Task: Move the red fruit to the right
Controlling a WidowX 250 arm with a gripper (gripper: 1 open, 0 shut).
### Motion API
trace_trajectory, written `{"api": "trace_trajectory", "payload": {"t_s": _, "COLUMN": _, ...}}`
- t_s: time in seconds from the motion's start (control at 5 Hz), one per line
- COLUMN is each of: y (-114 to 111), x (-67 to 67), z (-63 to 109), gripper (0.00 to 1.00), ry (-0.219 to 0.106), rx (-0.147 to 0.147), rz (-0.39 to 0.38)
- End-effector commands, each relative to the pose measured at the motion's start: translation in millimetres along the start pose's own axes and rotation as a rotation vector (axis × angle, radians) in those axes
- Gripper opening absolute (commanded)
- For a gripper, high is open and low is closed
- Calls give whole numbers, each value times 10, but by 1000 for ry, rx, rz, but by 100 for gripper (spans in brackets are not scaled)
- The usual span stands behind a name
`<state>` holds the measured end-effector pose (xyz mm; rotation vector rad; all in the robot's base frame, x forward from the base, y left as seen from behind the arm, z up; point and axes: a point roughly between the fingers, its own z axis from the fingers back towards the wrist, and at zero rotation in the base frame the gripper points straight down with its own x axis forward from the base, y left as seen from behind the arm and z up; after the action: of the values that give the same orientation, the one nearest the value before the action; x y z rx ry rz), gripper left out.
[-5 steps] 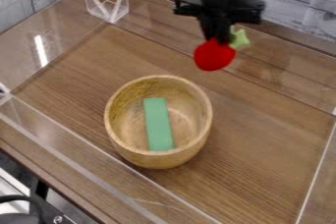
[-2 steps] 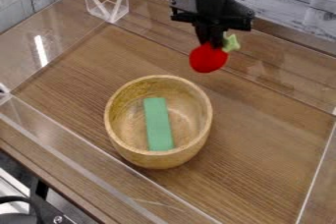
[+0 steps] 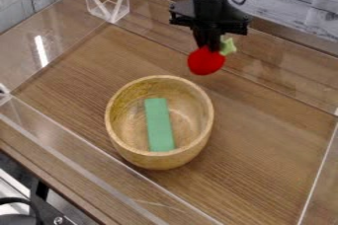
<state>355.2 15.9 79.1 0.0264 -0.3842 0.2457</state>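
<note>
Wooden planks [image 3: 264, 160] are spread beneath the bowl [image 3: 111, 120], seen left of lower centre. Above it, near upper centre, the red fruit [image 3: 205, 61] is seen at the fingertips of the gripper [image 3: 208, 43], apparently pinched between nearly closed fingers, presumably so that it can be lowered.

The red fruit [image 3: 205, 61] I have here is small, round and bright red, with a little green leafy top showing at its upper right side. It sits between my fingertips, right of centre in the upper half of the frame, just above the wooden bowl's [image 3: 126, 98] upper edge as I see it. My fingers hide its uppermost part.
</note>
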Motion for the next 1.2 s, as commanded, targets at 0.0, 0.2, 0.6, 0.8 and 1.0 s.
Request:
{"api": "trace_trajectory", "payload": {"t_s": 0.0, "y": 43, "x": 204, "z": 75, "gripper": 0, "ry": -66, "rx": -5, "rz": 9}}
{"api": "trace_trajectory", "payload": {"t_s": 0.2, "y": 67, "x": 222, "z": 20, "gripper": 100, "ry": -67, "rx": 0, "rz": 6}}
{"api": "trace_trajectory", "payload": {"t_s": 0.6, "y": 111, "x": 264, "z": -21, "gripper": 100, "ry": -80, "rx": -7, "rz": 11}}
{"api": "trace_trajectory", "payload": {"t_s": 0.8, "y": 141, "x": 259, "z": -43, "gripper": 100, "ry": -88, "rx": -12, "rz": 16}}
{"api": "trace_trajectory", "payload": {"t_s": 1.0, "y": 161, "x": 230, "z": -39, "gripper": 100, "ry": -94, "rx": -19, "rz": 19}}
